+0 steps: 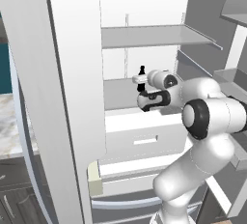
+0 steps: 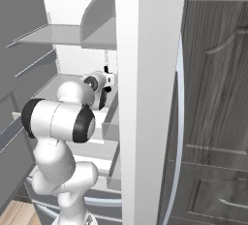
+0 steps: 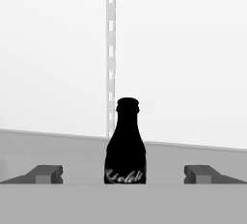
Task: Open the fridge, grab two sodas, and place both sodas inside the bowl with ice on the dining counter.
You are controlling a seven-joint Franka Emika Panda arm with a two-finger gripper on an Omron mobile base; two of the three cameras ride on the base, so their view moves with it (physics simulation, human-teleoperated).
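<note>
Fridge shelf holds upright dark soda bottle

The dark soda bottle carries pale script near its base, too blurred to read.

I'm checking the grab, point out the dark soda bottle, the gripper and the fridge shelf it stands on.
dark soda bottle [image 3: 125,146]: hand view, on its body.
gripper [image 3: 124,174]: hand view, midway between the open fingertips.
fridge shelf [image 3: 58,148]: hand view, bare surface left of the bottle.
</note>
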